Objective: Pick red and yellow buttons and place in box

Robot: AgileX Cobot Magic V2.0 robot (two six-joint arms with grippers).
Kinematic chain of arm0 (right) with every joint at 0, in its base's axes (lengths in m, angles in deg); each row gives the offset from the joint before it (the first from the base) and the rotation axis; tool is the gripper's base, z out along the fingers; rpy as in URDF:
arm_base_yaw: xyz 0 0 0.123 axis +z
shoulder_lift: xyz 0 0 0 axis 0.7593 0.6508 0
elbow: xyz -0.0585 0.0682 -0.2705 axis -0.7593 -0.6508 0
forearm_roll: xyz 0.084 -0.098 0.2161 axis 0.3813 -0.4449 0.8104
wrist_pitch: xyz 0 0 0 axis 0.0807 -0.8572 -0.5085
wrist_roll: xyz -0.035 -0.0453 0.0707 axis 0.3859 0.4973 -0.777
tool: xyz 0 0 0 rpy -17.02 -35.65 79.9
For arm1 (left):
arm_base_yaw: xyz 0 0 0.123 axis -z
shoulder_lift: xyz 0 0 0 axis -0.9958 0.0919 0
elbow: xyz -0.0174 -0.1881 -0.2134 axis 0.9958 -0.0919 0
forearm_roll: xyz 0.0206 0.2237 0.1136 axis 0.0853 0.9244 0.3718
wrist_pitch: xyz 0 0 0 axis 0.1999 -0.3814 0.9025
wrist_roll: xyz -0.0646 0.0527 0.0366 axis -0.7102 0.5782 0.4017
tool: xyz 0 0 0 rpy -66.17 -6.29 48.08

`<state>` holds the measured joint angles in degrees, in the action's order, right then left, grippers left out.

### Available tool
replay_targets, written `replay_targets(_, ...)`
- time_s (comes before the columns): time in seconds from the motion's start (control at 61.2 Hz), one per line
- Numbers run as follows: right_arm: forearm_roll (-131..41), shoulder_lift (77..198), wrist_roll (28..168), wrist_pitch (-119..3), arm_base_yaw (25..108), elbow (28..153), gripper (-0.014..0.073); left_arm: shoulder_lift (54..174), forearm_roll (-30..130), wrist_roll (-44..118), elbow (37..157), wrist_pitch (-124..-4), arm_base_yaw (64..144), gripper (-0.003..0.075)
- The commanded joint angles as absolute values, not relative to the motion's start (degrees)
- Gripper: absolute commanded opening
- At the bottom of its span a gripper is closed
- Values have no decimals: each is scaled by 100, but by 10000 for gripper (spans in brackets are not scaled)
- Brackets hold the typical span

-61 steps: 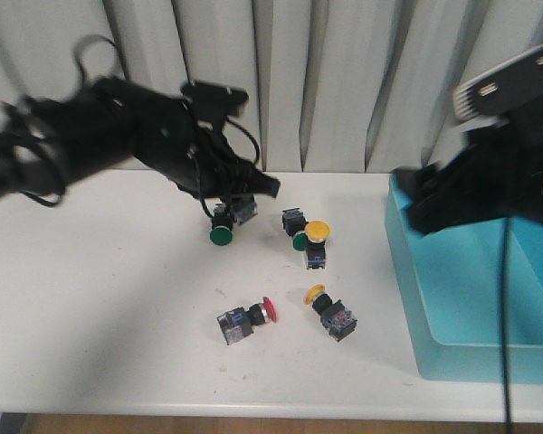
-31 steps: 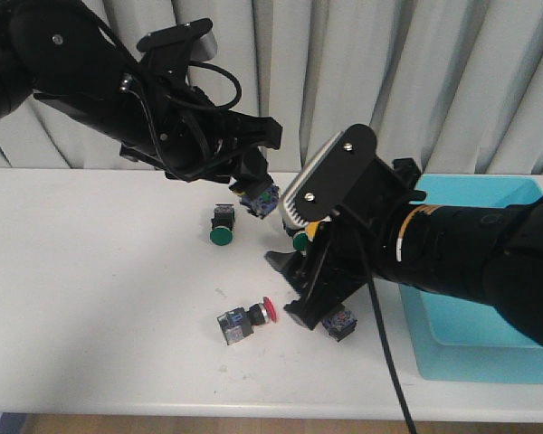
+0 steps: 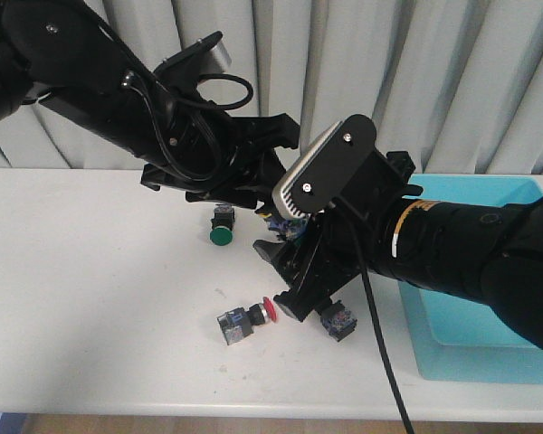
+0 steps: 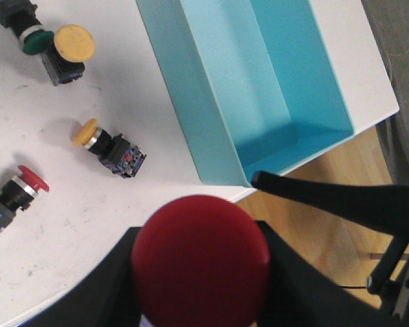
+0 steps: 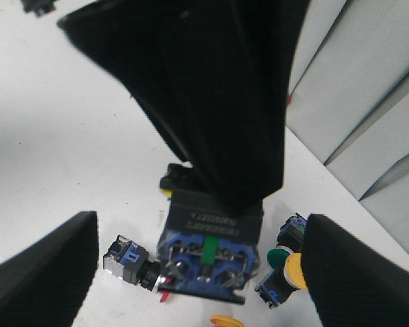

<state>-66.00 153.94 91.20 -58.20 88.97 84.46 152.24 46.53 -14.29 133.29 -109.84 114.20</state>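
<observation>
Front view: the left gripper (image 3: 273, 210), jaws clenched on a red-capped black push-button (image 3: 283, 226), hangs above the white surface (image 3: 90, 298), with the shallow turquoise plastic box (image 3: 471, 316) at its 3 o'clock.

Left wrist view: the red cap fills the foreground.

Right wrist view: the right gripper (image 5: 191, 272) has its jaws spread apart.

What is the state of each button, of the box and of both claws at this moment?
left claw: shut on held red button, above the table
right claw: open, empty
loose red button: lying on its side
near yellow button: lying on its side
far yellow button: resting beside green button
box: empty, as far as seen
</observation>
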Motion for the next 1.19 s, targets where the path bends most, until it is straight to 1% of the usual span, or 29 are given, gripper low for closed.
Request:
replay_targets(0.0, -6614, 15248, 9099, -5369, 8900, 8612, 582, 14960, 4264, -1424, 13502, -10822, 11438, -8)
replay_targets(0.131, -6608, 15248, 9099, -5268, 8900, 8612, 566, 14960, 4158, -1424, 13502, -10860, 11443, -8)
replay_targets(0.229, -6610, 15248, 9099, -5178, 8900, 8612, 496, 14960, 4144, -1424, 13502, -10880, 11443, -8)
replay_targets(0.278, -6601, 15248, 9099, -5141, 8900, 8612, 430, 14960, 4114, -1424, 13502, -10894, 11443, -8)
replay_targets(0.392, -6582, 15248, 9099, -5112, 8900, 8612, 241, 14960, 3884, -1424, 13502, -10946, 11443, -8)
replay_targets(0.441, -6570, 15248, 9099, -5084, 8900, 8612, 135, 14960, 3798, -1424, 13502, -10946, 11443, -8)
replay_targets(0.54, -6570, 15248, 9093, -5073, 8900, 8612, -13, 14960, 3651, -1206, 13502, -10941, 11443, -8)
replay_targets(0.752, -6570, 15248, 9093, -5102, 8900, 8612, -8, 14960, 3566, -290, 13502, -10935, 11451, -8)
replay_targets(0.981, -6570, 15248, 9093, -5167, 8900, 8612, -8, 14960, 3561, 131, 13502, -10753, 11451, 4)
replay_targets(1.079, -6576, 15251, 9093, -5191, 8900, 8612, -8, 14960, 3527, 315, 13502, -10753, 11451, 37)
replay_targets(1.177, -6576, 15251, 9100, -5217, 8900, 8612, -6, 14960, 3367, 491, 13502, -10779, 11451, 108)
